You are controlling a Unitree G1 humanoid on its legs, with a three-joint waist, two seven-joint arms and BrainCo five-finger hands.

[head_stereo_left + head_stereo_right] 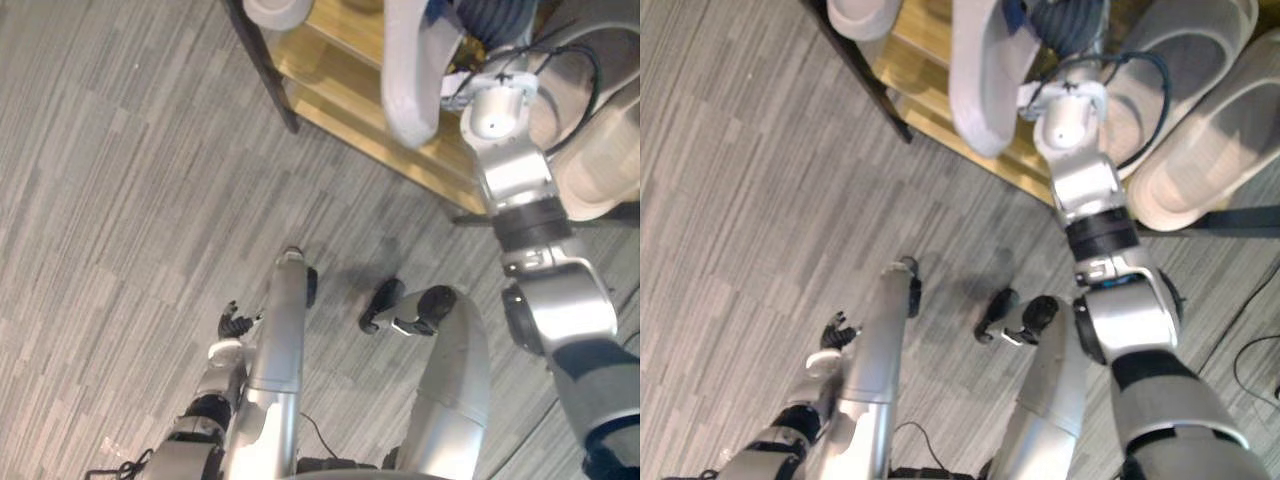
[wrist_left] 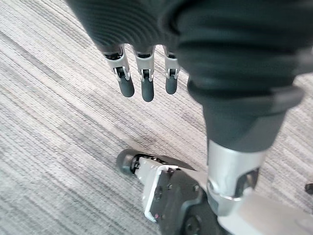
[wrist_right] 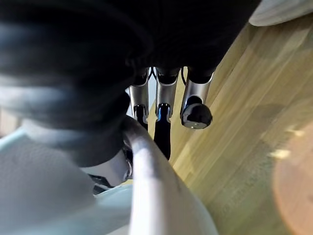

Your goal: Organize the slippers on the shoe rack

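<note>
Placement step: right hand (image 1: 1072, 22) pinches slipper (image 1: 985, 70) at 12 o'clock over rack (image 1: 915, 70), next likely needing lowering beside pair (image 1: 1200, 90) at 2 o'clock; left hand (image 2: 147, 83) hangs slack-fingered at 7 o'clock.

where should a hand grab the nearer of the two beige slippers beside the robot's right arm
Probably its upper band, from above: the near beige slipper lies sole down, the band arching over the footbed, so fingers could hook under it. The right hand is shut on the grey slipper.
</note>
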